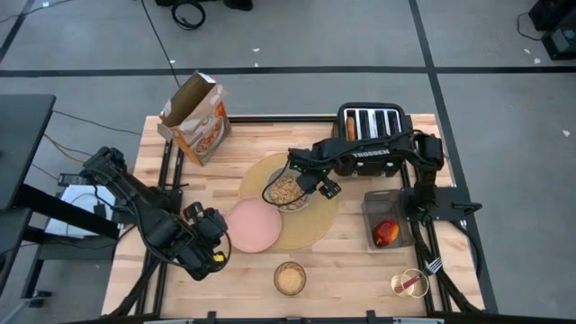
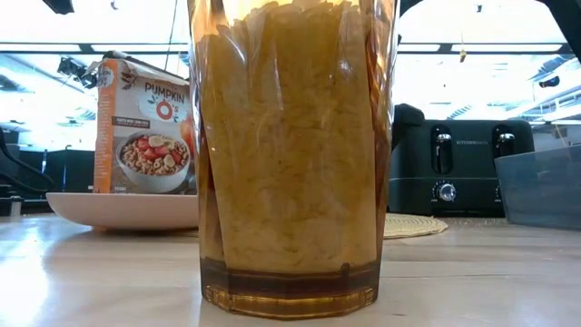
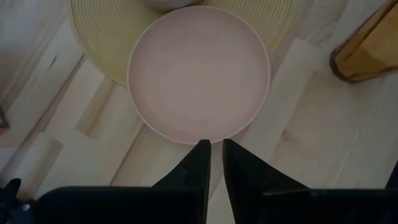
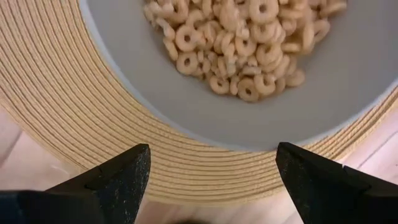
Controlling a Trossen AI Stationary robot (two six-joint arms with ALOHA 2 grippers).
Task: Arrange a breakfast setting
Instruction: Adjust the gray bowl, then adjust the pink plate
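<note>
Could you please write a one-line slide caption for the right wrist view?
Right tool open above the grey bowl of ring cereal on the tan placemat.

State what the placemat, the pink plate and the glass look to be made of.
Placemat: woven natural fibre, going by its ribbed concentric coils. Pink plate: probably matte ceramic or melamine, smooth with no glare. Amber glass: glass or clear plastic, see-through, with a thick tinted base.
</note>
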